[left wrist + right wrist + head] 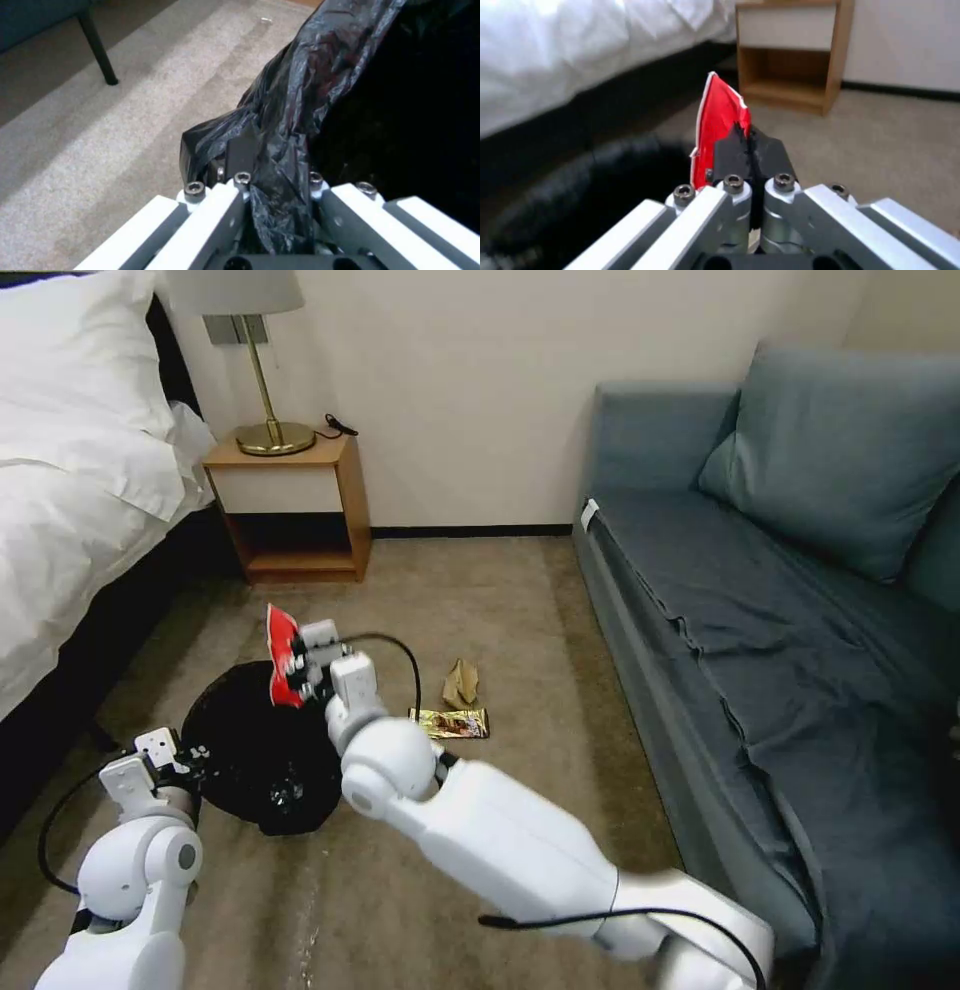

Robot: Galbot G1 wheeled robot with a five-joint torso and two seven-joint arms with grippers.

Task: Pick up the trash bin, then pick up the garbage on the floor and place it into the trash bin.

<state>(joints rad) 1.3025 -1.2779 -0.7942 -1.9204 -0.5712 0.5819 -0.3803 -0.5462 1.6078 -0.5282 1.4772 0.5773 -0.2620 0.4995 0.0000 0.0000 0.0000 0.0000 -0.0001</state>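
A: Where is the trash bin (262, 752) found, and how is it held?

B: It is seen on the robot's left side of the carpet (500, 600), between the bed (70, 500) and the sofa (780, 600). Its rim is covered by a black liner bag (300, 93). A bunched fold of that liner is clamped between the closed fingers of the left gripper (267, 165) at the bin's near left edge.

A: What is contained in the bin?

B: The inside is seen as dark liner plastic; a small glinting patch is noted near the front, but what it is cannot be told. No litter can be made out inside.

A: And the right gripper?

B: The right gripper (745, 150) is closed on the red-and-white snack packet (720, 123). The packet is held upright, pinched at its right edge, above the far rim of the bin's mouth. In the right wrist view the dark round opening is seen below and beside the packet.

A: Which litter is left on the floor?

B: A tan paper wad (461, 681) and a shiny gold wrapper (451, 724) are seen on the carpet, just beside each other, to the right of the bin and apart from it.

A: What else is placed nearby?

B: A wooden nightstand (295, 505) with a brass lamp (262, 370) is set against the wall, beyond the bin.
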